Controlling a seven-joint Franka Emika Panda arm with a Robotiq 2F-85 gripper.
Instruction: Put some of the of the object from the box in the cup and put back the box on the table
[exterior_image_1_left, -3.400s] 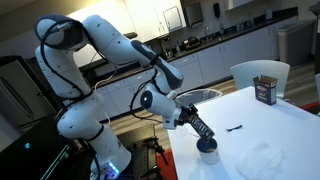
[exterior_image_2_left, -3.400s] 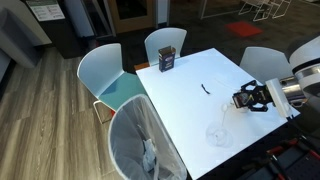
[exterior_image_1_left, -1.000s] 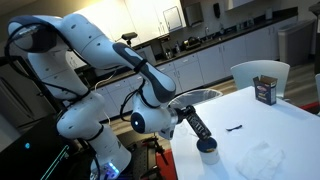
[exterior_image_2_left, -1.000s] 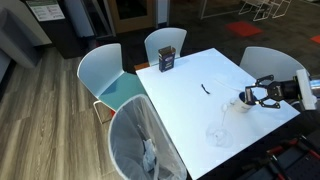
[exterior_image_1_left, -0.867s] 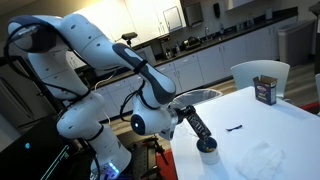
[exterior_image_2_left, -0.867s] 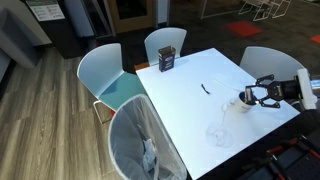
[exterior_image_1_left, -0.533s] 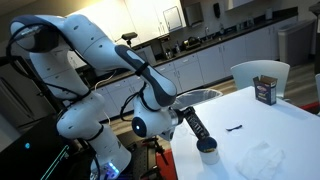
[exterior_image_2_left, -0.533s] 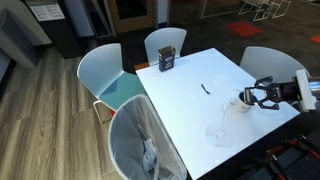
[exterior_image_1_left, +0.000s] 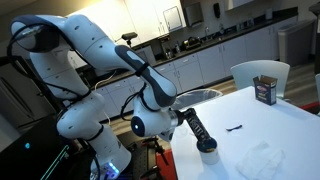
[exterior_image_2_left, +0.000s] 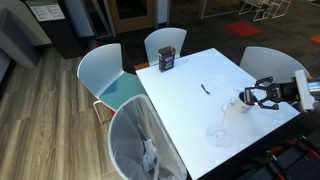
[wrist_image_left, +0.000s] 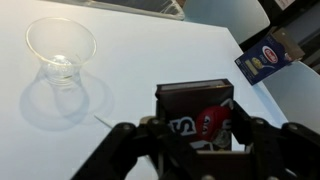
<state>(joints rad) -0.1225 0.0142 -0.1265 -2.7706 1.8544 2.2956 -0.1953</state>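
I have the box (exterior_image_1_left: 197, 127) up off the table (exterior_image_1_left: 280, 125) and tipped, its lower end aimed at the cup (exterior_image_1_left: 207, 146) right below it — the pouring step, I judge. The gripper (wrist_image_left: 195, 138) pinches the box by its sides, fingers clamped on it. Whether anything has landed in the cup I cannot tell (the wrist view hides it). Left to do: finish the pour, then set the box down on the table.

The box (wrist_image_left: 196, 115) is dark brown with white lettering and a red figure. The cup (exterior_image_1_left: 207, 148) is white, dark blue inside; the table (wrist_image_left: 150, 50) is plain white, the glass (wrist_image_left: 62, 62) clear.
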